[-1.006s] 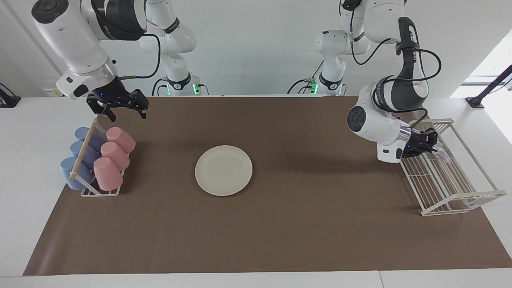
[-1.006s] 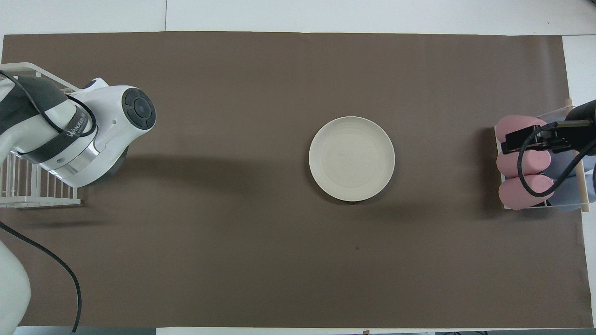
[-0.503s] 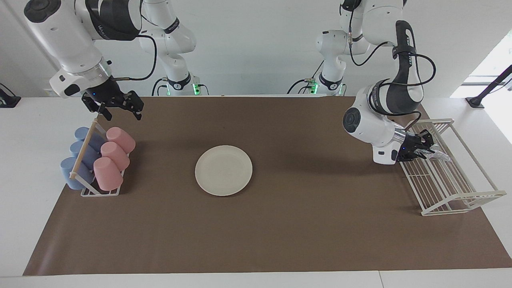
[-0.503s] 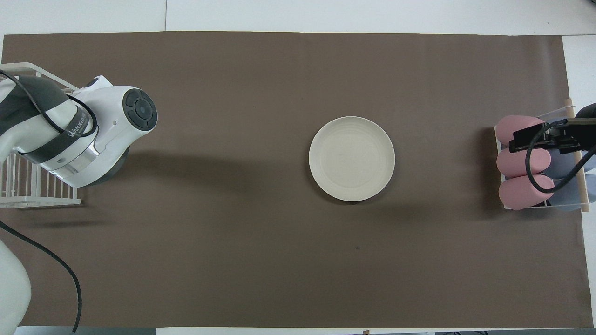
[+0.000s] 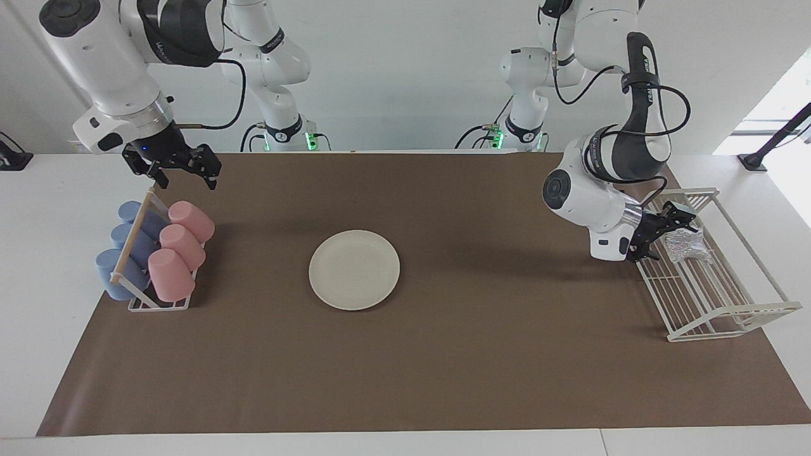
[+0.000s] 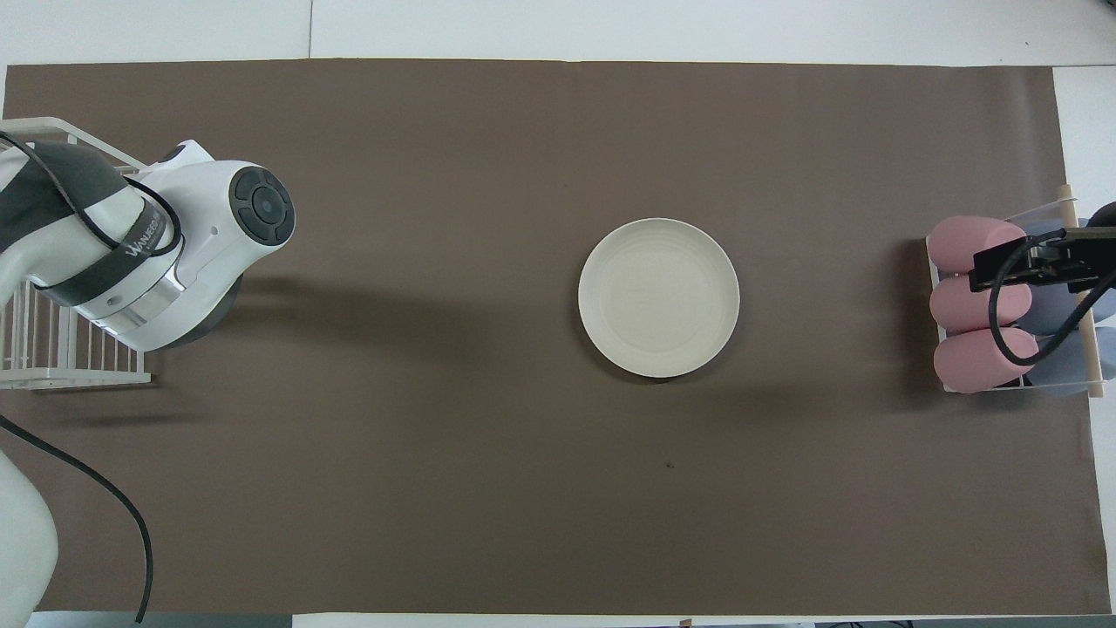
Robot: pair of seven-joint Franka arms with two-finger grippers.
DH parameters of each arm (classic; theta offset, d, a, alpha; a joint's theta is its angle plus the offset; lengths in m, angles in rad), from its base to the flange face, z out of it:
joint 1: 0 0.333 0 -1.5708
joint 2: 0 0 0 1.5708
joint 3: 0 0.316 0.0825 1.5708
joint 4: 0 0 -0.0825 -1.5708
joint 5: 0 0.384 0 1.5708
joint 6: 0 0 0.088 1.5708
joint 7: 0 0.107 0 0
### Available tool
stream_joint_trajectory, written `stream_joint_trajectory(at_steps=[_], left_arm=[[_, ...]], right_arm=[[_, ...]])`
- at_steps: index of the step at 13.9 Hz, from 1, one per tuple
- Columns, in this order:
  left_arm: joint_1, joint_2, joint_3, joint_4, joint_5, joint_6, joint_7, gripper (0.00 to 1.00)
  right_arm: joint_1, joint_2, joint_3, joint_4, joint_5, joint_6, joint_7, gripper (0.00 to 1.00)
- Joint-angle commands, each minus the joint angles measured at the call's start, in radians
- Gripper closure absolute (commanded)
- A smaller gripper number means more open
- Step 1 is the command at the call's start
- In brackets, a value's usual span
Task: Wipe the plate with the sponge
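The cream-white plate [image 5: 354, 269] lies flat on the brown mat at the table's middle, also seen in the overhead view [image 6: 658, 296]. The glittery silver-white sponge [image 5: 687, 244] lies on the white wire rack [image 5: 728, 304] at the left arm's end of the table. My left gripper [image 5: 670, 237] is open over the rack's end nearer to the robots, its fingers spread just beside the sponge. In the overhead view the arm's wrist hides the gripper and the sponge. My right gripper [image 5: 180, 172] is open and empty, up over the cup rack's middle, and shows in the overhead view [image 6: 1029, 262].
A cup rack [image 5: 136, 278] with pink and blue cups on their sides stands at the right arm's end of the table [image 6: 1011, 314]. The wire rack's edge shows in the overhead view [image 6: 52, 366]. The brown mat [image 5: 443, 367] covers most of the table.
My left gripper was shut on the sponge over the wire rack; its fingers have spread and the sponge now lies on the rack. My right gripper has drifted slightly toward its end of the table.
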Motion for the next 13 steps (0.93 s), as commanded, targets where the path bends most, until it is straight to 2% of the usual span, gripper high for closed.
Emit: stream_joint_trajectory(at_steps=[1, 7, 13], left_arm=[[-0.006, -0.014, 0.008, 0.048, -0.089, 0.014, -0.003, 0.00], [0.000, -0.031, 0.011, 0.219, -0.465, -0.002, 0.023, 0.00], [0.028, -0.053, 0.020, 0.254, -0.754, -0.001, 0.067, 0.00]], right_arm=[[-0.003, -0.009, 0.005, 0.000, -0.023, -0.014, 0.018, 0.00], [-0.006, -0.009, 0.005, 0.006, -0.023, -0.011, 0.018, 0.00], [-0.001, -0.011, 0.006, 0.006, -0.023, -0.005, 0.018, 0.00]])
